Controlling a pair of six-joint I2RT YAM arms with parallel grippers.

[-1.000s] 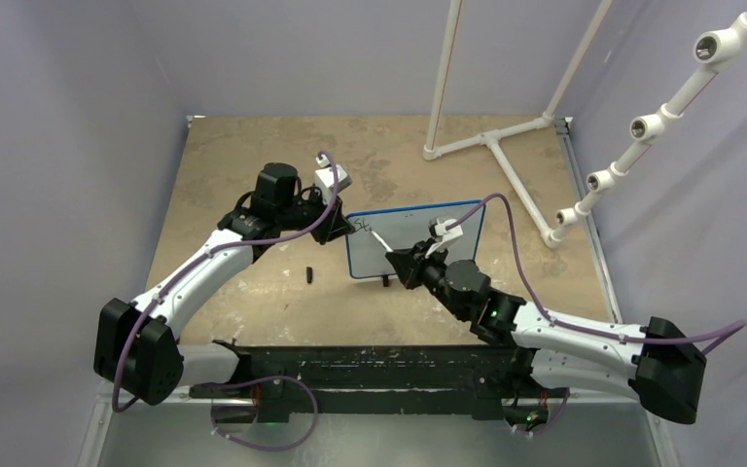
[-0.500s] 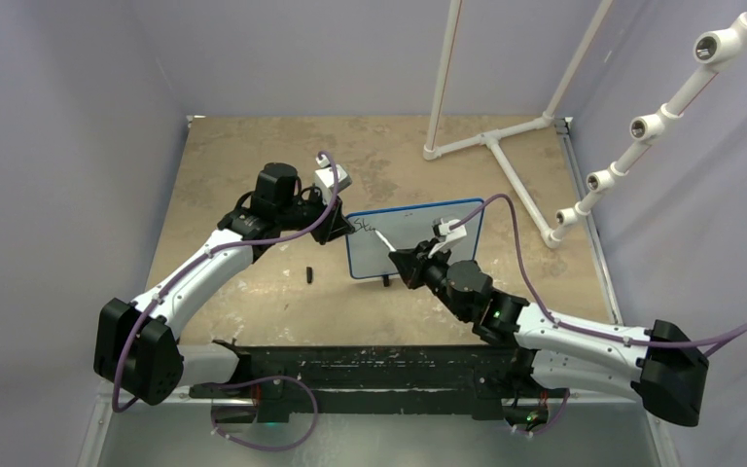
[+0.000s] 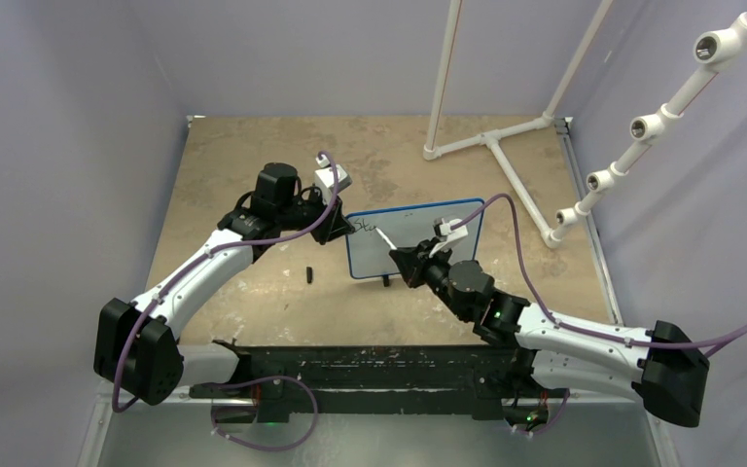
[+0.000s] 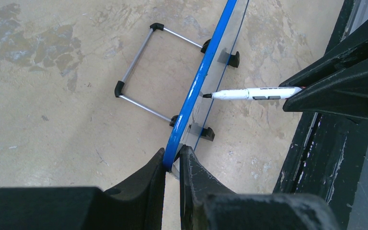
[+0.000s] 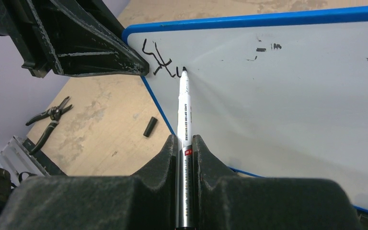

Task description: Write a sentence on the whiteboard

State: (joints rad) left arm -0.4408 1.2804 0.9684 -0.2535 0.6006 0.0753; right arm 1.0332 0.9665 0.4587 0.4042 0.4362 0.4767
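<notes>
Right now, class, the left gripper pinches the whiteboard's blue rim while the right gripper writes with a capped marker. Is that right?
No: the left gripper pinches the whiteboard's blue rim while the right gripper writes with an uncapped marker; the right wrist view shows its bare tip.

Whiteboard (image 5: 292, 105) right end cut off; sentence (image 3: 362, 227) too small to read.

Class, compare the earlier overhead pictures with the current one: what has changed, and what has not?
The right gripper, shut on the marker, edged the tip slightly rightward across the whiteboard, apparently lengthening the sentence a little. Nothing was grasped or released. The left gripper stays clamped on the board's left edge; board and loose cap have not moved.
</notes>
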